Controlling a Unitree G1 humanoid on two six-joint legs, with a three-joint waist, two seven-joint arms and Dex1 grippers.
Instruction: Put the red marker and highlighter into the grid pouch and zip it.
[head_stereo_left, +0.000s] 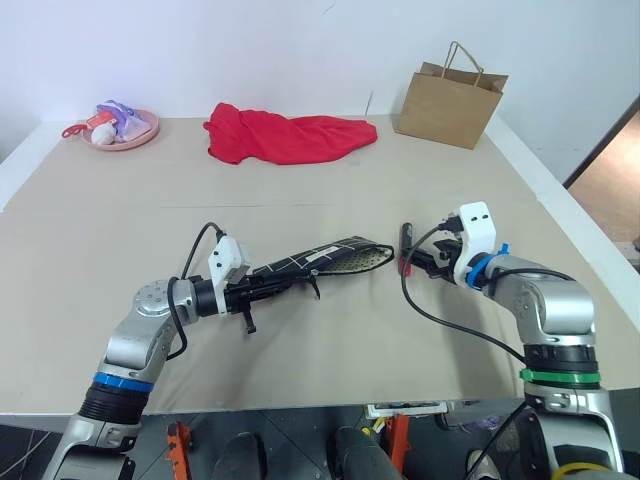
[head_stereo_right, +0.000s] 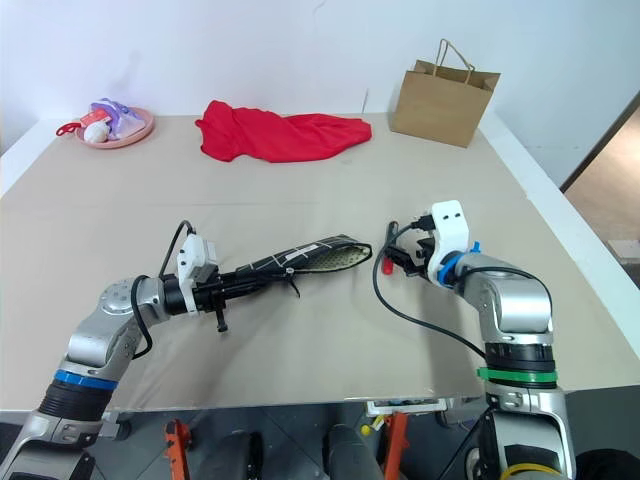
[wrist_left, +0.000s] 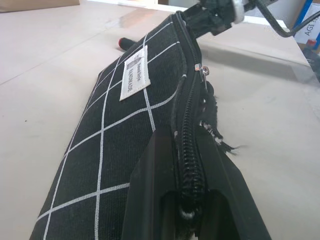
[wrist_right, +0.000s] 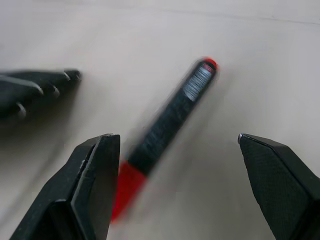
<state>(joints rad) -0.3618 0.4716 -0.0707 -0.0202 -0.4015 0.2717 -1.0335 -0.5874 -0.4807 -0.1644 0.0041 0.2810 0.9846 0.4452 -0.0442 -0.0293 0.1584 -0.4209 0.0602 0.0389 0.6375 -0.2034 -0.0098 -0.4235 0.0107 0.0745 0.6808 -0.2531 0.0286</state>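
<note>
Black-barrelled, the red marker (wrist_right: 167, 125) lies loose between your right gripper's (wrist_right: 177, 150) spread fingers; close off-centre and it rolls away. Your left gripper (wrist_left: 186, 200) clamps the grid pouch (head_stereo_left: 320, 258).

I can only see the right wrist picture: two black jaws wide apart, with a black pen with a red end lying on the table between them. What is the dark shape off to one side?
Observer: That is the end of a pouch, black with white grid lines. Its open mouth faces the pen.
Operator: Is the pouch just lying there by itself?
Observer: No. The left arm's jaws are shut on its other end, gripping along the zip edge.
</note>
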